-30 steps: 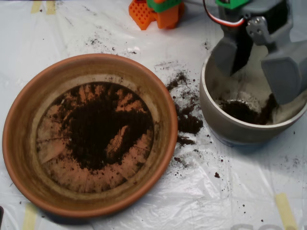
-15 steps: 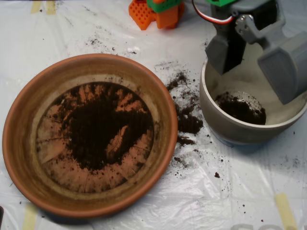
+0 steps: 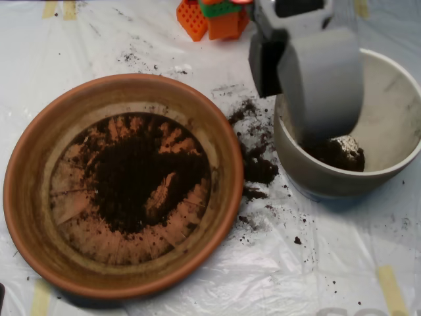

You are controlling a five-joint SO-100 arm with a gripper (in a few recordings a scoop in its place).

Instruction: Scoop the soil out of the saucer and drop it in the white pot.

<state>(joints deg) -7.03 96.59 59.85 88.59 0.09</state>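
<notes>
The terracotta saucer (image 3: 26, 197) takes up the left of the overhead view, with a dark patch of soil (image 3: 141, 174) spread over its middle. At the right stands the white pot (image 3: 322, 181), holding a small heap of soil (image 3: 337, 153) on its floor. My grey scoop (image 3: 291, 105) hangs over the pot's left rim, raised above it. Its large shell covers part of the pot's inside, and the darker half sits just to its left. The halves stand well apart and I see no soil in them.
Spilled soil (image 3: 256, 164) lies on the white plastic sheet between saucer and pot. An orange and green block (image 3: 214, 16) stands at the top edge. Yellow tape strips (image 3: 391, 289) mark the sheet near the bottom corners.
The scoop has risen and swung left, from over the pot's right half to over its left rim. The soil heap in the pot is partly hidden by the scoop.
</notes>
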